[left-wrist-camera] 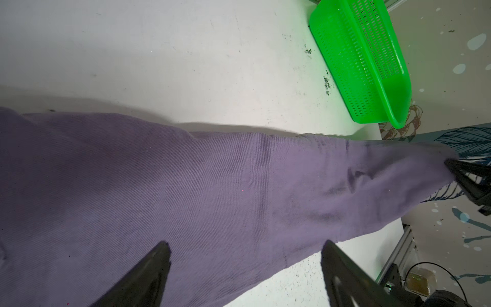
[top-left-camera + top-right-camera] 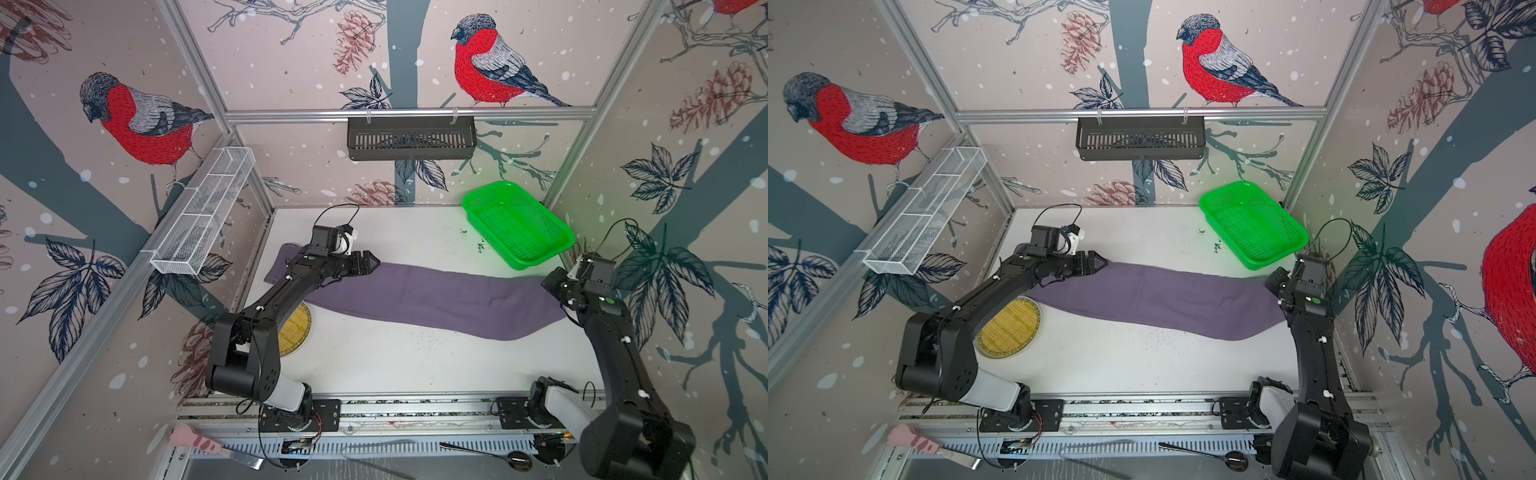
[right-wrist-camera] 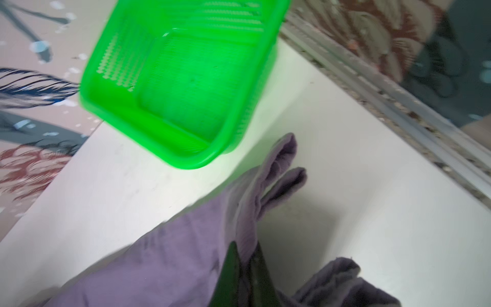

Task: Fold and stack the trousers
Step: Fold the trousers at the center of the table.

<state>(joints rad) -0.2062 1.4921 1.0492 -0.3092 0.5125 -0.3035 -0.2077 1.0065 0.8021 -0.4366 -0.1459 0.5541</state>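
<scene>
Trousers (image 2: 415,299) stretched lengthwise across the counter (image 2: 395,365).
Right fingers (image 3: 231,273) pinch one end; left fingers (image 1: 152,268) hang spread wide over the other half, nearer the middle.

- I see the trousers (image 2: 419,301) stretched lengthwise across the white table (image 2: 395,365) at mid-frame, their left end passing under my left arm (image 2: 274,297).
- My left gripper (image 2: 371,262) sits at their upper edge, left of centre.
- My right gripper (image 2: 549,283) meets the cloth's right end; I can't make out its jaws from here.
- A green basket (image 2: 540,258) stands at upper right, just beyond the cloth.
- A round yellow mat (image 2: 298,332) lies at lower left.
</scene>
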